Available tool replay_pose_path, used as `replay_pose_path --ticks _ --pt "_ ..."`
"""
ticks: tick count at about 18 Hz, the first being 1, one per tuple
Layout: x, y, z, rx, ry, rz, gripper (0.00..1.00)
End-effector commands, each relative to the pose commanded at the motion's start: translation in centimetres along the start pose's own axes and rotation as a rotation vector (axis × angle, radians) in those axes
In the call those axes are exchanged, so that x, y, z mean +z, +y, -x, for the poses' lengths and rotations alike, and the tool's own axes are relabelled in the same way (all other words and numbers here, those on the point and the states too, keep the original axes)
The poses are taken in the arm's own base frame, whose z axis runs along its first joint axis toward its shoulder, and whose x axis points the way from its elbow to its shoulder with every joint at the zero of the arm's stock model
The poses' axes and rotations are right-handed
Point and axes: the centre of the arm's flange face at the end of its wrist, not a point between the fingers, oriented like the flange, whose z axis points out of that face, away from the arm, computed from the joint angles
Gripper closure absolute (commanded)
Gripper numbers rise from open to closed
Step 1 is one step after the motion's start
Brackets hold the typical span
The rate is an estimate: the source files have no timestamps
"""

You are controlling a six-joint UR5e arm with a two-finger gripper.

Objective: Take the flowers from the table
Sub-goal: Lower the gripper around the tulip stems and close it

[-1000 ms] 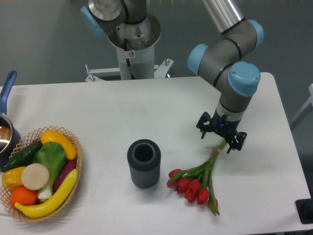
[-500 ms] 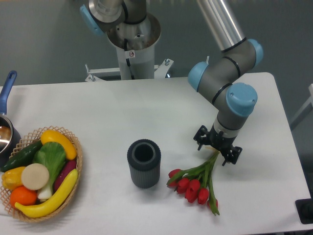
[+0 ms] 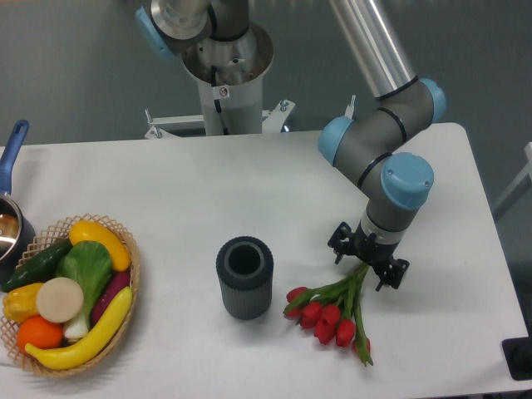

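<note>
The flowers (image 3: 332, 309), red tulips on green stems, lie on the white table (image 3: 249, 199) at the front right, blooms pointing toward the front. My gripper (image 3: 366, 264) is low over the upper end of the stems, its two dark fingers spread open on either side of them. The stem ends under the gripper are hidden, so contact cannot be judged.
A dark ribbed cylindrical vase (image 3: 244, 277) stands upright left of the flowers. A wicker basket (image 3: 125, 249) of fruit and vegetables sits at the front left, with a blue-handled pot (image 3: 12, 208) behind it. The arm's base (image 3: 224, 66) is at the back.
The gripper has moved down and toward the front left along the stems, coming lower over them. The flowers lie where they were.
</note>
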Motion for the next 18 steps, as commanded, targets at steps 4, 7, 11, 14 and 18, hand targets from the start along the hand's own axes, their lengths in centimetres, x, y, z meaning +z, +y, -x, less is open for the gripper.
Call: replay_pose_path --ticks 4,7,11,14,18 --pt "0.14 -0.07 -0.06 0.001 -0.004 -0.001 0.05" --pt "0.09 -0.07 -0.1 0.001 -0.006 -0.002 0.2" --pt "0.06 -0.06 -0.07 0.003 -0.009 -0.001 0.35" --pt "0.22 -0.03 -0.12 0.003 -0.006 0.0 0.42" --pt "0.18 0.1 -0.23 -0.001 -0.005 0.0 0.59"
